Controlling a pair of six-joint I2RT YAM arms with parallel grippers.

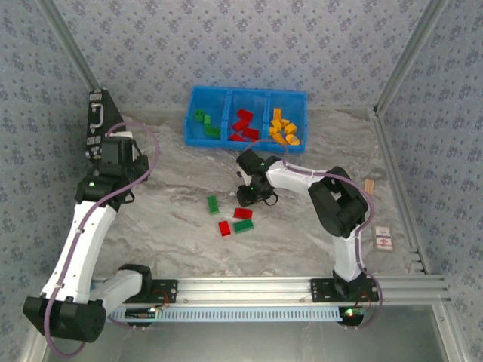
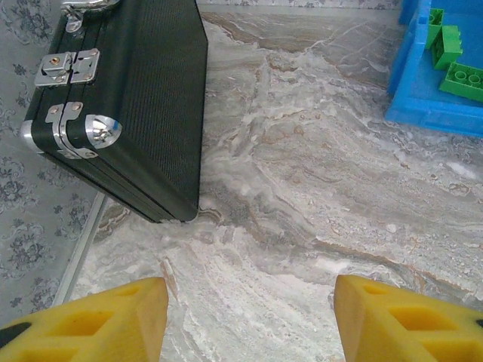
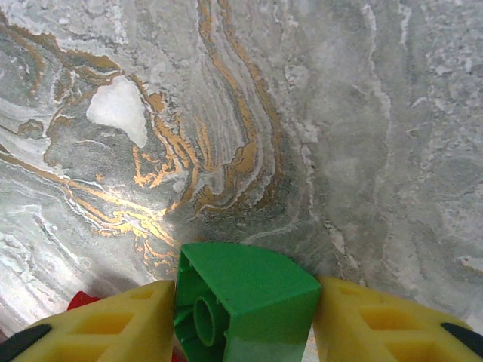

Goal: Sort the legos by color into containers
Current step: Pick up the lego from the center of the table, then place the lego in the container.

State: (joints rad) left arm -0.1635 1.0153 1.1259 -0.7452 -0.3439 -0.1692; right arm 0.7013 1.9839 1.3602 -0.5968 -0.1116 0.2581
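My right gripper (image 3: 245,320) is closing on a green lego (image 3: 249,290), which is tipped so its hollow underside faces the camera, just above the marble table. A red lego (image 3: 81,300) peeks out by the left finger. From above, the right gripper (image 1: 253,192) hangs below the blue bin (image 1: 192,113). The bin's left compartment holds green legos (image 1: 204,121), the middle red (image 1: 244,124), the right orange (image 1: 284,128). Two green (image 1: 213,204) and two red legos (image 1: 224,228) lie loose on the table. My left gripper (image 2: 250,317) is open over bare table beside the black case.
A black case (image 2: 128,98) with silver latches stands at the left wall (image 1: 102,121). The bin's corner (image 2: 423,98) with green legos shows in the left wrist view. Small cards (image 1: 383,238) and a wooden piece (image 1: 369,185) lie by the right rail.
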